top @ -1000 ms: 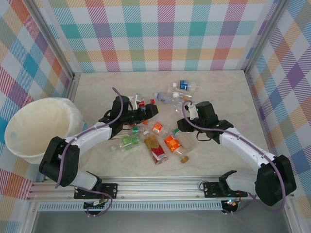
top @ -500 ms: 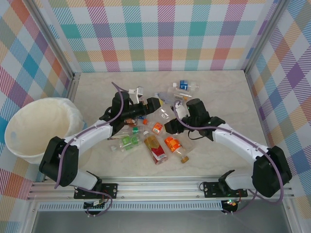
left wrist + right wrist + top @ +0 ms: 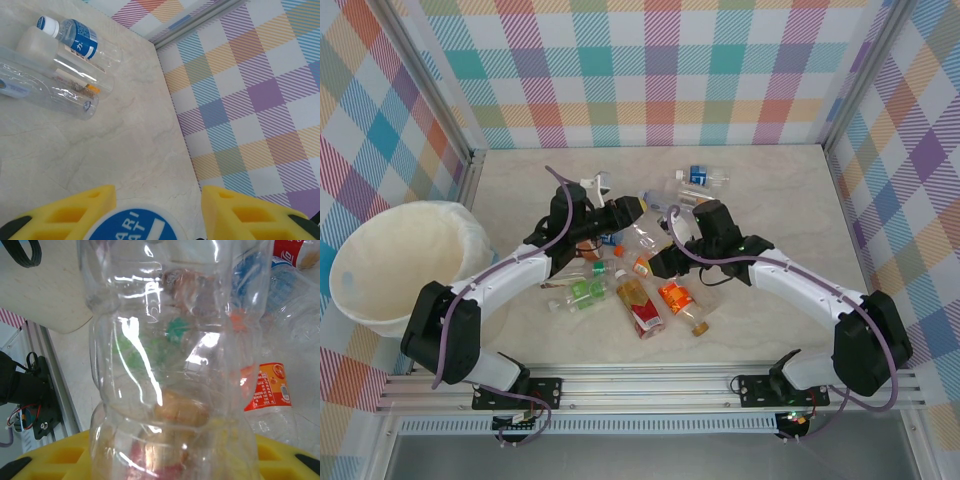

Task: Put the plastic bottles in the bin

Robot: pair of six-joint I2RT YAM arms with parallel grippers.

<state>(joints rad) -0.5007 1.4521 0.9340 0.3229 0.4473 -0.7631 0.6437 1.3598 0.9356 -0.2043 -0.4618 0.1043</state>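
The right hand (image 3: 663, 263) is pressed onto a clear bottle (image 3: 175, 355). In its wrist view we see yellow fingers (image 3: 55, 460) on both sides of the body, and the bottle's long axis runs straight out from the hand.

The left hand (image 3: 625, 208) hangs over the far side of the heap. Between its own yellow fingers (image 3: 70, 210) sits a blue printed disc (image 3: 131, 229), perhaps a label or a cap. That hand is pinching it, not merely spread around it.

The rest of the plastic bottles (image 3: 642, 305) lie in a loose heap on the table (image 3: 780, 200) between the 2 arms, with a few more nearer the far wall. The bin (image 3: 380, 275) stands at the table's left edge, well apart from the heap and to the left of both hands.

We judge the left arm to be the nearer one. The right hand's bottle would have to cross the heap and the left arm to reach the bin, so its swing needs height.
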